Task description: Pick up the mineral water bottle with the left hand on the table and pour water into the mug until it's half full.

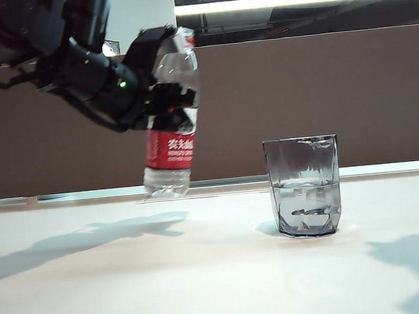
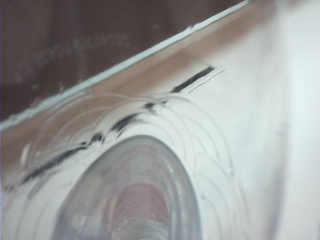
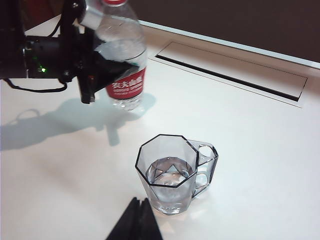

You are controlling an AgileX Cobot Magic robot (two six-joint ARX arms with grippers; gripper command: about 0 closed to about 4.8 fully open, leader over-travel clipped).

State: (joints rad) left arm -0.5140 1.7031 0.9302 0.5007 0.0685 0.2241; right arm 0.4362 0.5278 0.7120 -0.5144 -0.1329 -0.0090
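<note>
My left tool [image 1: 169, 102] pinched the bottle [image 1: 171, 116], nearly upright, clear of the tabletop [image 1: 132, 281]. The mug [image 1: 304, 187] stood roughly half full. My right tool [image 3: 136, 222] rested pressed together near the mug.

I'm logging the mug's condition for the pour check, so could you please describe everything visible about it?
The mug is a smoky grey, see-through faceted glass with an eight-sided dark rim and a small side handle. It stands upright on the white table, holding clear water to roughly half its height. Nothing touches it; the left tool holds the bottle in the air off to one side.
</note>
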